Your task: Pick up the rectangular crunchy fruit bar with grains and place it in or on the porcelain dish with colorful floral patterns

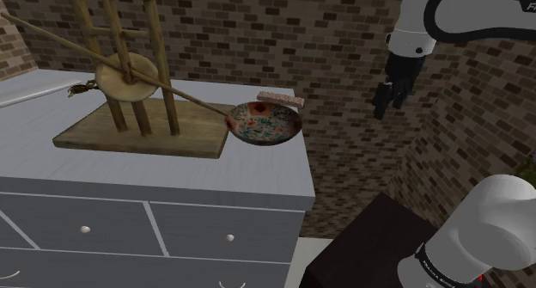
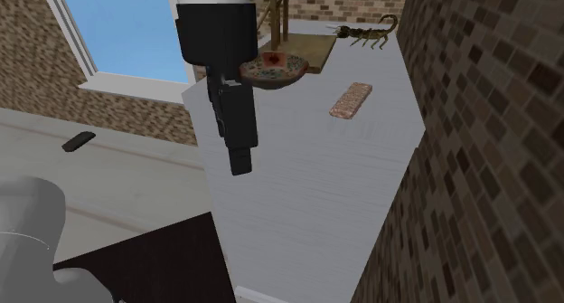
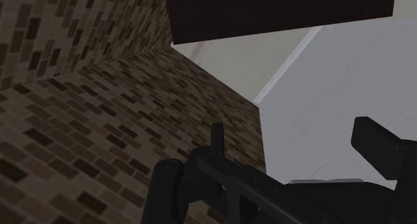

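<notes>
Jaws apart on black 2-finger gripper; reddish-brown rectangular grainy bar well apart toward shoulder view's left, long axis along brick wall.

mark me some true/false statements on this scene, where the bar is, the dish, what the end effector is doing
1. The fruit bar lies in the floral dish. False: it lies on the white counter top, apart from the dish.
2. The end effector is open and holds nothing. True.
3. The dish stands by the end of a wooden board. True.
4. The end effector is touching the bar. False: it hangs in the air, well away from the bar.
</notes>
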You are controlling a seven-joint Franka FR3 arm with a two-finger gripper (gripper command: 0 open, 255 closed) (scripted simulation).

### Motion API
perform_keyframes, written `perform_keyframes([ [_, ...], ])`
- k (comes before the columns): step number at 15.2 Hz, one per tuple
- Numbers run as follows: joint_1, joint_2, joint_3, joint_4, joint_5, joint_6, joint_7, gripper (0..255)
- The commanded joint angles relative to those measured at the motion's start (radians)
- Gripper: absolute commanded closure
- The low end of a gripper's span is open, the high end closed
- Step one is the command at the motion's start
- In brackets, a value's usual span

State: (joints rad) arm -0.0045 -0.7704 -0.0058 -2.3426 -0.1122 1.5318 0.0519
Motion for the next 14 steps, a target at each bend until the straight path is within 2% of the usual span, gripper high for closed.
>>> perform_keyframes([
  [1,0.000,0.000,0.000,0.000,0.000,0.000,0.000,0],
  [7,0.049,0.242,-0.032,0.162,0.030,0.076,-0.113,0],
  [14,0.099,0.517,-0.050,0.403,0.087,0.101,-0.250,0],
])
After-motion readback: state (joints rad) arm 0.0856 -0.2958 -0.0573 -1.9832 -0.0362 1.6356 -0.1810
